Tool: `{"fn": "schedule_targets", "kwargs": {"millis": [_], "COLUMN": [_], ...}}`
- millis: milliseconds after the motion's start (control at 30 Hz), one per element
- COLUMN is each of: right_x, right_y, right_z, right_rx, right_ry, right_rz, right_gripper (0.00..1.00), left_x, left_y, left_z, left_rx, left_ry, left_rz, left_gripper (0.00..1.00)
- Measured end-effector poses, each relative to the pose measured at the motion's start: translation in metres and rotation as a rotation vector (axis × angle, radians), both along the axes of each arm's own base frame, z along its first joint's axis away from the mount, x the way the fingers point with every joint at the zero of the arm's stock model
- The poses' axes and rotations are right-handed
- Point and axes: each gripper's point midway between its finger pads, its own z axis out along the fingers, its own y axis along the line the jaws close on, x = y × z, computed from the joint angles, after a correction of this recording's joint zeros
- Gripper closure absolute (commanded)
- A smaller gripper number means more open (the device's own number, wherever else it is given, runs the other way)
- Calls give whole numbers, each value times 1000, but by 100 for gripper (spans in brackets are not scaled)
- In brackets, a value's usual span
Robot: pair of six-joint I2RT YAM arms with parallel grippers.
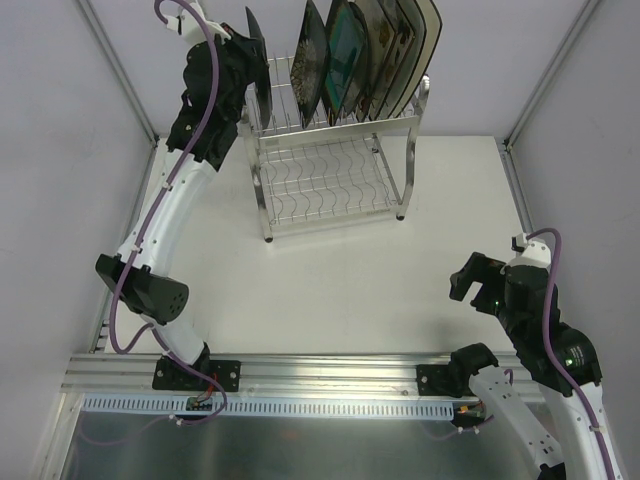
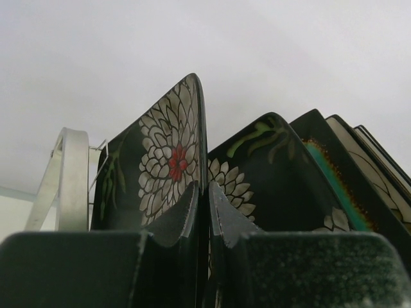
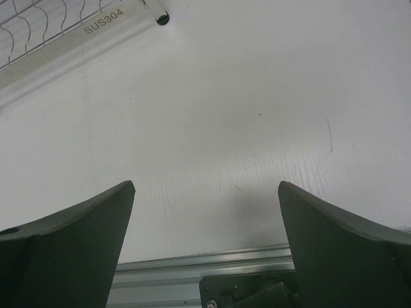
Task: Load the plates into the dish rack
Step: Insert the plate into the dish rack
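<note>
Fingers (image 2: 180, 215) of my left gripper (image 2: 207, 192) filled the wrist view, pinched on the rim of the dark white-flowered plate (image 2: 168, 157). That plate stood upright at the left end of the dish rack (image 1: 330, 185) top tier, just beside the other plates (image 1: 365, 60) racked in a row. Couldn't tell whether its bottom edge was in a slot, since that was hidden. Right gripper (image 3: 205, 186) was spread and holding nothing, well above the table (image 1: 350, 285) near its own base, well apart from the rack. Every plate I could see was at the rack, so I judged this the final placement. Next move, as I read it: lower until the wires carry the plate, open the jaws, then back straight out so it doesn't tip onto its neighbour.
</note>
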Motion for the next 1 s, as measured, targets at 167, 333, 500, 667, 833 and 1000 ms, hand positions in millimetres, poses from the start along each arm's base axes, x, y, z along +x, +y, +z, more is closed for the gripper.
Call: {"fn": "schedule_targets", "kwargs": {"millis": [167, 333, 500, 667, 833, 1000], "right_x": [0, 0, 0, 0, 0, 0], "right_y": [0, 0, -1, -1, -1, -1], "right_z": [0, 0, 0, 0, 0, 0], "right_rx": [0, -1, -2, -2, -2, -2], "right_ry": [0, 0, -1, -1, -1, 0], "right_rz": [0, -2, -3, -3, -3, -2], "right_gripper": [0, 0, 0, 0, 0, 0], "left_x": [4, 8, 9, 9, 9, 8], "left_y": [1, 2, -4, -3, -5, -6], "left_z": [0, 2, 8, 14, 10, 5], "left_rx": [1, -4, -25, -44, -39, -23], "left_ry": [-1, -5, -30, -52, -47, -38], "left_rz": [0, 2, -25, -32, -46, -53], "left_gripper": [97, 88, 82, 79, 66, 50]}}
